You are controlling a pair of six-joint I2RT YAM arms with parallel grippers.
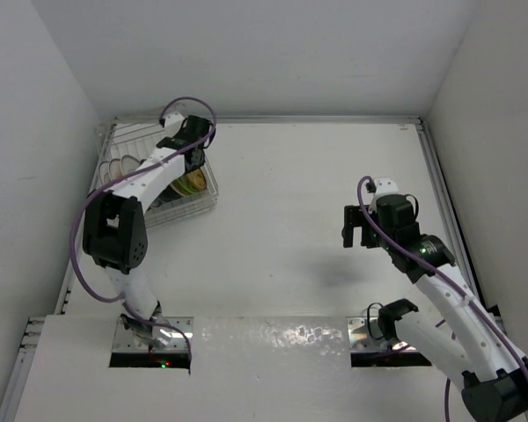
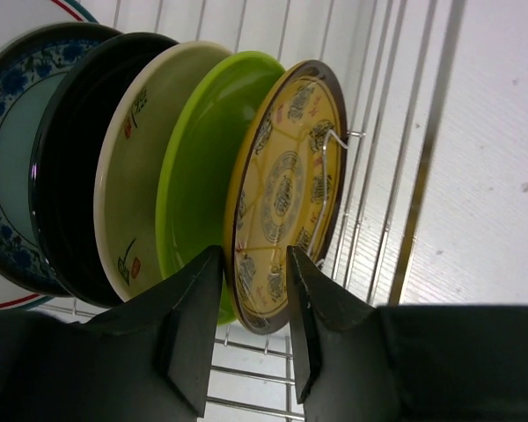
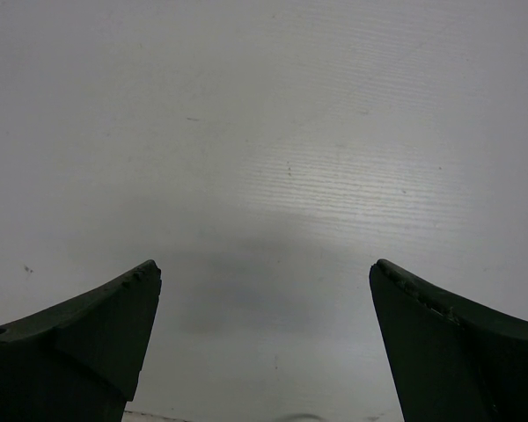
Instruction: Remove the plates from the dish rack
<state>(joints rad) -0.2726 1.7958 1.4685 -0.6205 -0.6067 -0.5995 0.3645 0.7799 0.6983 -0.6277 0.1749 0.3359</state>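
**Between the left fingers: the rim of the end plate**

In the dish rack, at the far left corner of the bench, the plates stand on edge in one row. The left fingers are drawn in to a narrow gap around the near rim of the yellow-brown plate, one finger by each face. Both are still closing on it, so the plate is not gripped yet.

This plate ends the row. Its disc lies edge-on to the fingers, and its plane runs straight away from them, in line with the gap. Its patterned inner face looks toward the right-hand finger and bare rack wires. Its back faces the lime green plate, just beside the other finger, with the rest of the row beyond. All the plates lean the same way, their far rims tipped toward the wire side.

Pulling back along the plate's own plane should keep it off the green one.

The right fingers are spread wide and hold nothing. They hang over bare bench, well apart from the rack, so the left arm is much the nearer.
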